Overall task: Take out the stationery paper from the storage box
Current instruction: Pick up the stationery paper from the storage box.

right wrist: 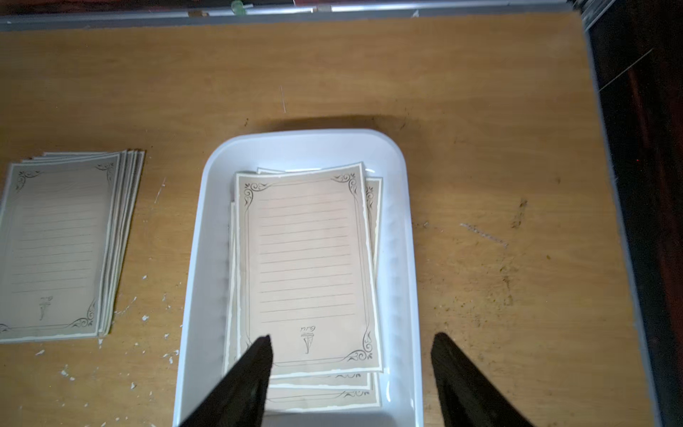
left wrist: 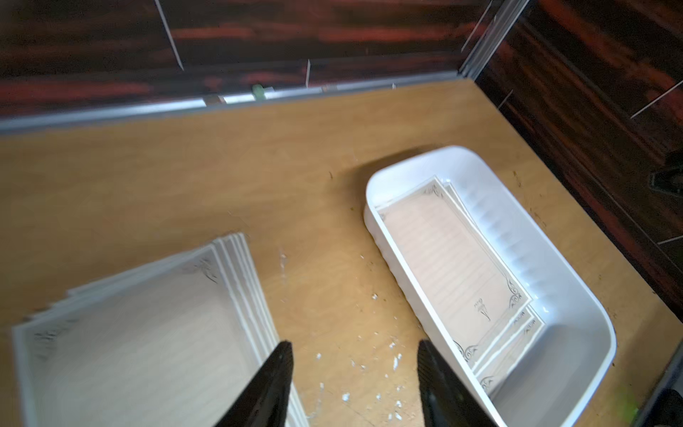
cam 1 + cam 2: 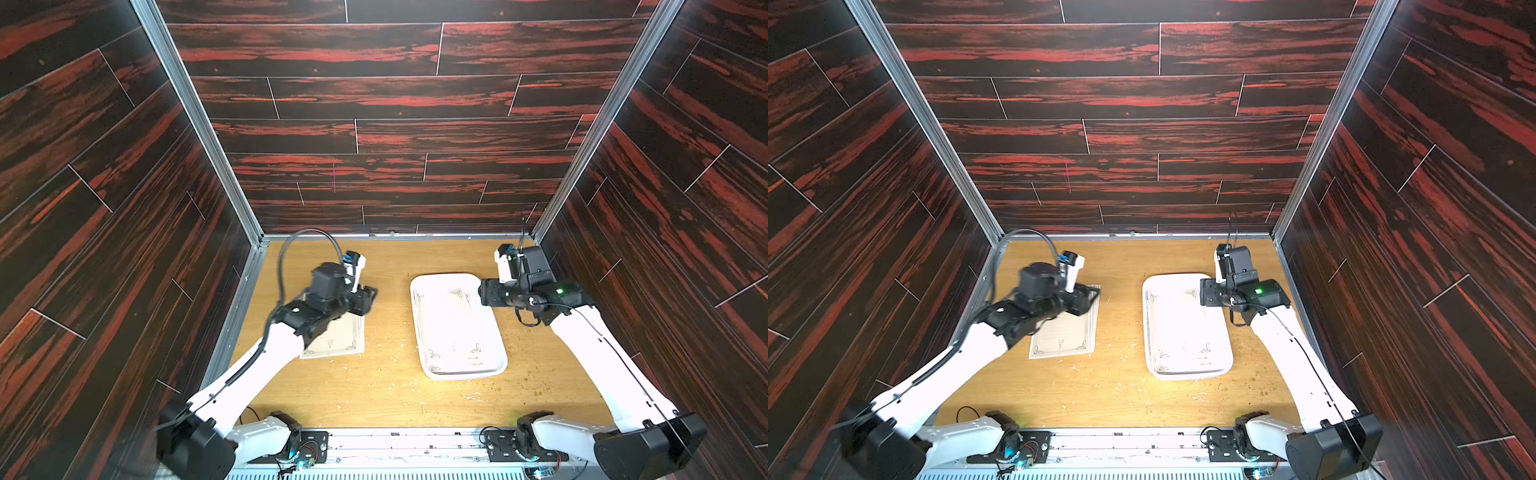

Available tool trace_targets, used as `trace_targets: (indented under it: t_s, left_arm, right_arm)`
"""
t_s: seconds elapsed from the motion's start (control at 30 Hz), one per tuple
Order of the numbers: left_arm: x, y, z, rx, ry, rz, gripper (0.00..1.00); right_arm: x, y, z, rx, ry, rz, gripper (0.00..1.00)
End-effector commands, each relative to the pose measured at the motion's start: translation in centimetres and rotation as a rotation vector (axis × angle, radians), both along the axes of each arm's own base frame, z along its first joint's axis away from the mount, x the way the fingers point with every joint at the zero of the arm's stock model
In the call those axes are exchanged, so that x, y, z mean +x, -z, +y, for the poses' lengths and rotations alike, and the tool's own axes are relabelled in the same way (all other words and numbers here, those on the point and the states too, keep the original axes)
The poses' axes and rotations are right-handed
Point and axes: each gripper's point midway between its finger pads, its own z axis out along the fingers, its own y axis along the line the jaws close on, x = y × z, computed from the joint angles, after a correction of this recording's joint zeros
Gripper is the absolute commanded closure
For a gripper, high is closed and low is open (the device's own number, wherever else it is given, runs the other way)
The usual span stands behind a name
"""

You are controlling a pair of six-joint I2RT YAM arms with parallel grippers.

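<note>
The storage box point(image 3: 419, 332) point(image 3: 1145, 332) is a shallow white tray right of the table's middle. Several sheets of stationery paper point(image 1: 306, 266) point(image 3: 451, 324) point(image 2: 451, 258) lie in it, slightly fanned. Another stack of stationery paper point(image 3: 338, 343) point(image 3: 1067, 336) point(image 1: 59, 244) point(image 2: 140, 332) lies on the table to the left. My left gripper point(image 2: 353, 345) point(image 3: 368, 297) hovers open and empty over that stack's far right corner. My right gripper point(image 1: 351, 336) point(image 3: 484, 293) is open and empty above the box's far right rim point(image 1: 401, 258), one finger over the paper and one outside the rim.
White flecks point(image 2: 369, 362) dot the wooden table between the stack and the box, and brown crumbs point(image 1: 513, 222) lie right of the box. Dark wood-pattern walls enclose three sides, with a metal rail point(image 2: 236, 98) along the back edge.
</note>
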Motion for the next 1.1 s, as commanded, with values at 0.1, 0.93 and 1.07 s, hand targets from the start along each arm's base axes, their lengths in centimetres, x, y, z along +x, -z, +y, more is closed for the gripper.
trace_targets:
  t_s: [0.1, 0.93, 1.07]
  left_arm:
    - [0.6, 3.3, -2.7, -0.071, -0.105, 0.177, 0.43]
    - [1.3, 11.2, -9.0, -0.058, -0.100, 0.523, 0.44]
    - [1.4, 11.8, -9.5, -0.068, -0.096, 0.540, 0.44]
  right_arm:
    - [0.2, 4.3, 1.4, 0.113, -0.007, 0.074, 0.32]
    - [2.7, 15.5, 0.0, 0.029, 0.104, 0.229, 0.40]
    - [2.7, 16.4, 0.1, 0.027, 0.102, 0.251, 0.39]
